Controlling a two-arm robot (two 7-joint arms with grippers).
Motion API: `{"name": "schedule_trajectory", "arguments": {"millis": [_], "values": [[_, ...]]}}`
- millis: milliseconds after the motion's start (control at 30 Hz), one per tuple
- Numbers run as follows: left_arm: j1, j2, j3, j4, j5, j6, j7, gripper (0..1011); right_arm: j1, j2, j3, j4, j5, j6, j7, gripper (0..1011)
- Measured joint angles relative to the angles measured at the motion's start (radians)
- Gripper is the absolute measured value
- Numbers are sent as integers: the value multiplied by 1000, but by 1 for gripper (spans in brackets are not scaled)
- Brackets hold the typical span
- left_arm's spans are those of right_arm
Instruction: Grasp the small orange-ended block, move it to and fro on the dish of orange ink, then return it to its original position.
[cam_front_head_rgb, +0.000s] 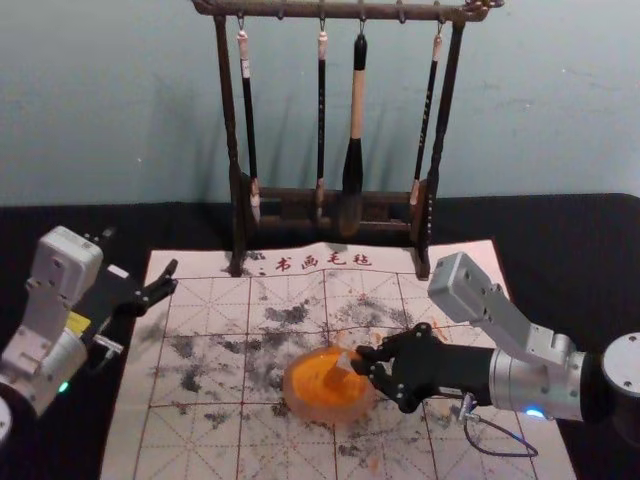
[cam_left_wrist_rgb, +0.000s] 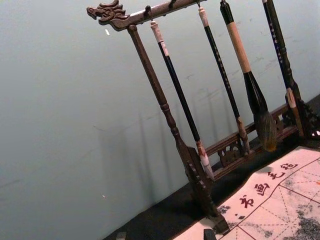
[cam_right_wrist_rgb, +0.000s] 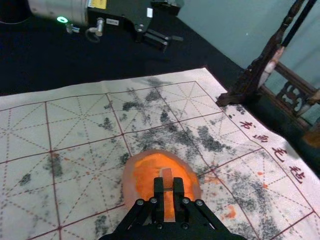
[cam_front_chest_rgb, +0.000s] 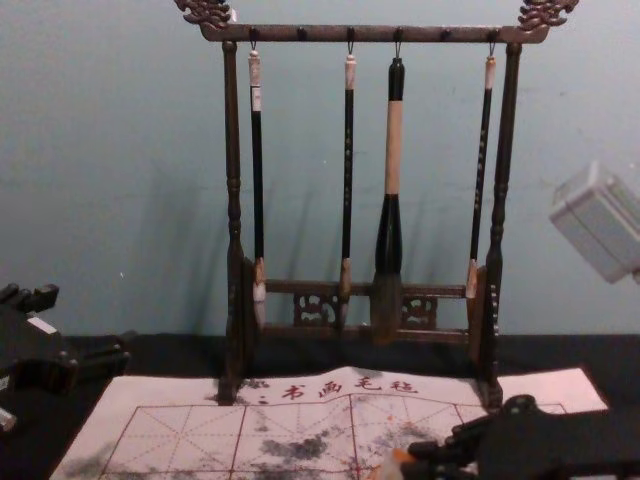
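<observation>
My right gripper (cam_front_head_rgb: 362, 364) is over the right part of the orange ink dish (cam_front_head_rgb: 305, 402), shut on a small pale block (cam_front_head_rgb: 345, 362). In the right wrist view the gripper (cam_right_wrist_rgb: 168, 186) pinches the block (cam_right_wrist_rgb: 167, 175) above the ink of the dish (cam_right_wrist_rgb: 128, 186); whether the block touches the ink I cannot tell. The chest view has the right gripper (cam_front_chest_rgb: 428, 462) at the lower right, an orange end of the block (cam_front_chest_rgb: 401, 457) at its tips. My left gripper (cam_front_head_rgb: 172, 280) idles at the mat's left edge, its fingers apart.
A stained calligraphy mat (cam_front_head_rgb: 200, 440) lies under the dish on the black table (cam_front_head_rgb: 570, 250). Behind, a dark wooden rack (cam_front_head_rgb: 236, 150) holds several hanging brushes, including a thick one (cam_front_head_rgb: 354, 160). The rack's feet rest at the mat's back edge.
</observation>
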Motion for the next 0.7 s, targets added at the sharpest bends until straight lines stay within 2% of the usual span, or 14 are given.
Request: {"name": "schedule_trajectory", "arguments": {"millis": [333,700], "values": [[0,0,0,0,0,0,0,1001,6,-4,12,13,2,4,-14,80],[0,0,0,0,0,0,0,1001,-23,27,23,-35,1,17,-21,80]]}}
